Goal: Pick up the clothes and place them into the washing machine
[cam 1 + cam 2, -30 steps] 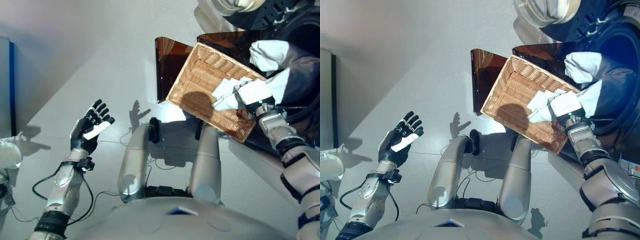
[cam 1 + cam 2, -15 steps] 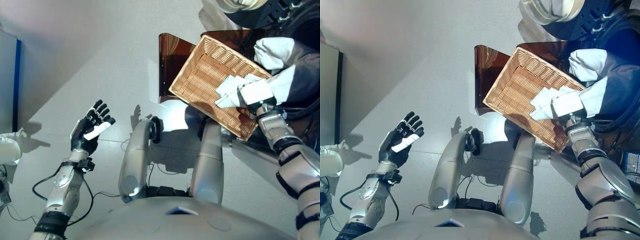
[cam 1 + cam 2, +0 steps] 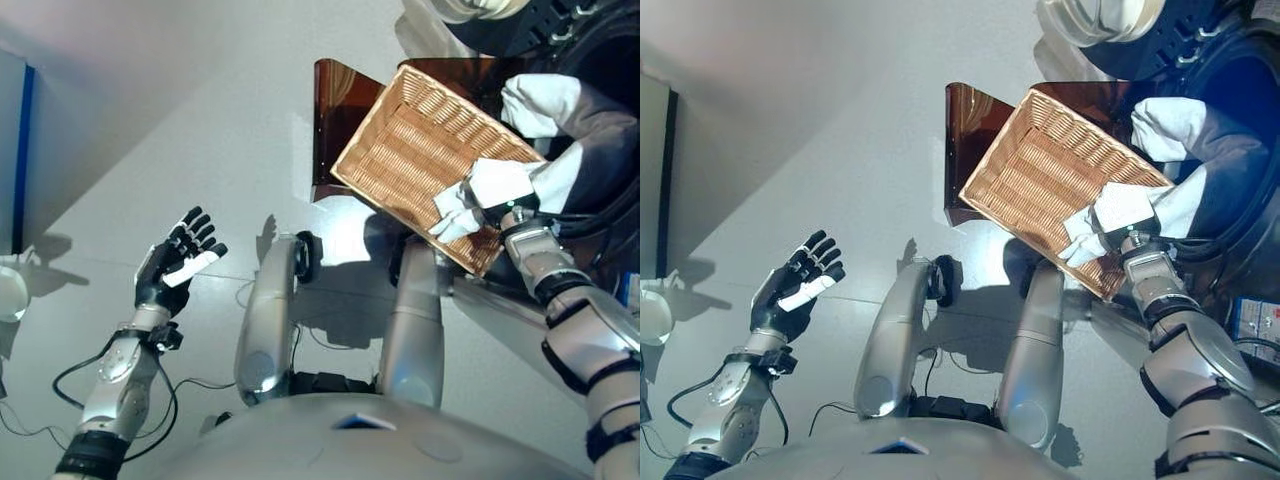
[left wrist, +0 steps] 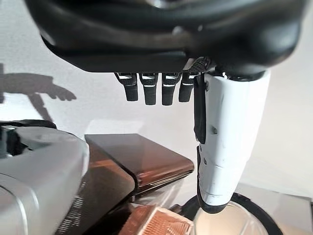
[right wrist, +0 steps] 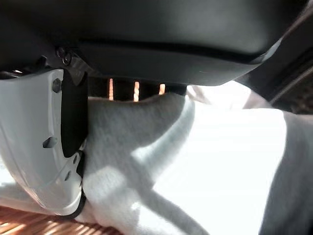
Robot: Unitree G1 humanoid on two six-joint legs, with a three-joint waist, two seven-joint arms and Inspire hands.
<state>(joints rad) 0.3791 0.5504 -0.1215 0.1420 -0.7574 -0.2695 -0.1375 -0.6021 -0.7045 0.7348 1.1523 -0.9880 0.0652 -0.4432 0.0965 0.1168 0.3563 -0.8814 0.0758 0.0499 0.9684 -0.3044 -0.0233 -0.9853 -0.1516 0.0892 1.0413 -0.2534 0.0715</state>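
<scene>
Right hand [image 3: 497, 187] clenched on white-and-grey clothes [image 3: 560, 130] at the near right corner of the wicker basket [image 3: 420, 150]. Clothes drape from the basket rim into the washing machine [image 3: 1240, 100] drum opening, far right. Rest of the basket holds nothing. Left hand [image 3: 172, 266] released, fingers spread, raised at left.

Woven wicker basket [image 3: 420, 150]; soft white cloth [image 3: 545, 105]; glossy brown panel [image 3: 335, 110].

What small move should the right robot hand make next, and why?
Probably lift the cloth clear of the basket towards the washer drum: the right robot hand is closed on it at the basket's rim, and the cloth already trails into the opening.
</scene>
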